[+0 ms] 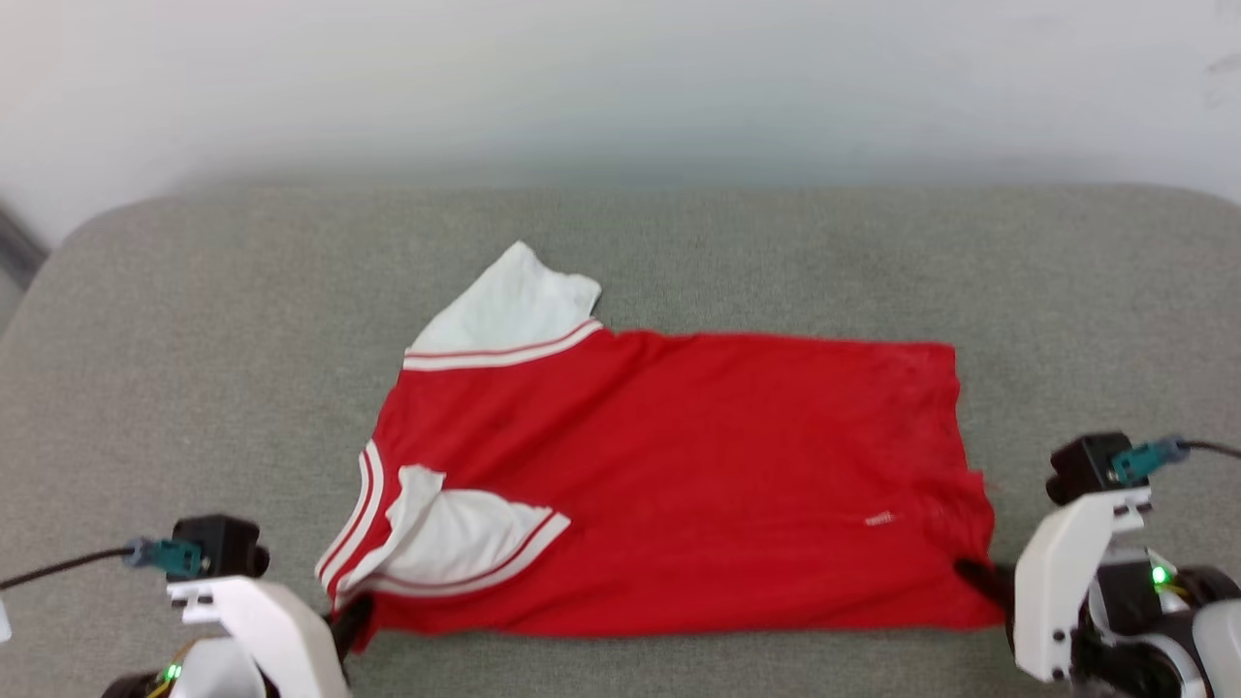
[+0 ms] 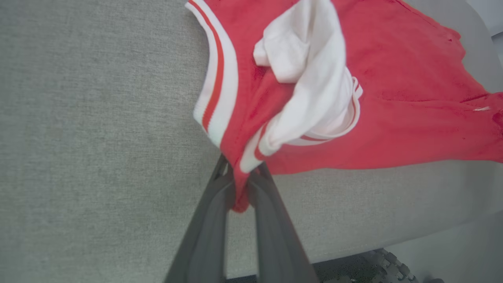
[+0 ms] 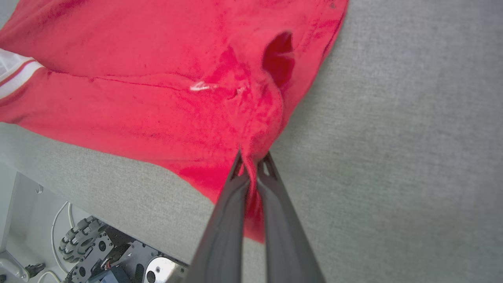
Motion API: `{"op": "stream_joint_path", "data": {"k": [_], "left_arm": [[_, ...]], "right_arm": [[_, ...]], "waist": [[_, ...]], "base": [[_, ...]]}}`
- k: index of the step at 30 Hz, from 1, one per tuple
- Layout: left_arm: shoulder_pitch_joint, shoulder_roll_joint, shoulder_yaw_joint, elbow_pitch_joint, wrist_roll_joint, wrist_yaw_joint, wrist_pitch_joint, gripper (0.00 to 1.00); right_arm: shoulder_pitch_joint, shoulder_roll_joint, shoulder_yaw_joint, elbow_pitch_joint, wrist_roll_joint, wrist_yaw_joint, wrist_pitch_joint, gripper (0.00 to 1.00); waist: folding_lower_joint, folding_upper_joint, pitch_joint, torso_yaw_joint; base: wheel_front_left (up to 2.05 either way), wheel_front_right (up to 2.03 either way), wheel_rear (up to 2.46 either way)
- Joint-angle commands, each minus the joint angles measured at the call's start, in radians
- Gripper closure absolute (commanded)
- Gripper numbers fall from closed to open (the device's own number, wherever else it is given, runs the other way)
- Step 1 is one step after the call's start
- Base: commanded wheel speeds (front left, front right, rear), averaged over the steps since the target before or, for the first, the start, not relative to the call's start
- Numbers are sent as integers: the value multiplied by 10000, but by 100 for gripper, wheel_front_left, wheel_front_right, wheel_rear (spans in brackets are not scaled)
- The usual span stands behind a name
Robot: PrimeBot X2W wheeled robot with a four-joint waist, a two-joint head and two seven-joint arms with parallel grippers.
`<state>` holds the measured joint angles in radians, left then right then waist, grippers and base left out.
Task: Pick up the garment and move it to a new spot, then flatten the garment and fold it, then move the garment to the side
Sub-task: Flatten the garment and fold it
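Left tool [image 1: 351, 620] sits low at about 7 o'clock in the head view, against the grey cloth-covered counter [image 1: 194, 339]. Its two dark fingers [image 2: 210, 228] are clamped together on the near left corner of the shirt [image 1: 679, 485]. Seen from the left wrist, a tongue of red cloth hangs down between those fingers, just below the striped trim [image 2: 214, 78] of the neck end.

The shirt lies spread in the middle of the counter, with its neck end toward 9 o'clock and its hem toward 3 o'clock. The far sleeve [image 1: 514, 305], white, sticks out at 11 o'clock and rests on the counter beyond the red body. The near sleeve [image 1: 456, 533], also white and edged with red and white stripes, is folded over onto the red cloth at 8 o'clock and looks bunched. A small white label [image 1: 878, 519] shows on the red cloth at about 4 o'clock, near the hem.

The right tool [image 1: 979, 580] is at about 4 o'clock in the head view, at the near right corner of the hem. From the right wrist its fingers [image 3: 228, 236] are squeezed shut on that corner. A thin strip of red runs down between them, and the cloth is gathered into wrinkles above the tips. At 7 o'clock in that view, below the counter's edge, the robot's wheels [image 3: 78, 236] show.
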<state>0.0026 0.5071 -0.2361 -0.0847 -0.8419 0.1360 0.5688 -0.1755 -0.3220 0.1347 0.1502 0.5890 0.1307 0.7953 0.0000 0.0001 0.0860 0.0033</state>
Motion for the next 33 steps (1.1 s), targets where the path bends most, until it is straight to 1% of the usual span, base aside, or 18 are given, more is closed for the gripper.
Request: {"op": "stream_joint_path", "data": {"k": [1,5,6,7,8,9,13,17,18,24,28,29,33], "left_arm": [[342,111,77,-20,-104,85,70,100],[916,22,25,54,-336,175,227,100],[909,-37,4,120,-295,165,117,100],[908,-149,-26,210,-321,133,30,71],[889,-218,-84,369,-300,72,-52,6],[817,-278,-113,525,-240,63,-140,0],[392,-508,-131,1032,1,-12,-712,0],[-17,-587,84,1231,404,-65,-1649,0],[-147,-593,129,1250,514,-84,-1895,0],[-1133,-661,442,1057,1373,145,-3401,0],[-2027,-641,506,994,1936,226,-4133,0],[-2295,-614,541,993,2033,265,-4231,0],[-3476,-524,633,1166,2160,158,-4308,0]], "right_arm": [[436,13,-180,-207,-41,0,171,100],[1188,205,-448,-575,-284,0,518,100],[1352,295,-496,-585,-353,-2,539,87],[1458,397,-525,-551,-406,0,440,28],[1496,470,-521,-520,-497,0,229,0],[1552,518,-521,-437,-568,0,15,0],[1477,596,-293,-314,-807,0,-1235,0],[1197,553,-347,-441,-1248,0,-3079,0],[1144,648,-414,-437,-1238,-2,-3471,0],[613,1036,-864,-870,-1987,0,-5633,0],[182,1283,-1083,-1432,-2669,0,-6691,0],[94,1366,-1127,-1599,-2812,0,-6865,0],[-305,1678,-1271,-2263,-3123,0,-7389,0]], "waist": [[0,-1,-343,-35],[0,-1,-465,-96],[0,-1,-466,-109],[0,-1,-456,-123],[0,-1,-442,-130],[0,-1,-423,-130],[0,-1,-366,-164],[0,-1,-371,-302],[0,-1,-370,-352],[0,-1,-111,-735],[0,-1,447,-1051],[0,-1,662,-1134],[0,-1,1576,-1439]], "base": [[0,0,0],[0,0,0],[0,0,0],[0,0,0],[0,0,0],[0,0,0],[0,0,0],[0,0,0],[0,0,0],[0,0,0],[0,0,0],[0,0,0],[0,0,0]]}}
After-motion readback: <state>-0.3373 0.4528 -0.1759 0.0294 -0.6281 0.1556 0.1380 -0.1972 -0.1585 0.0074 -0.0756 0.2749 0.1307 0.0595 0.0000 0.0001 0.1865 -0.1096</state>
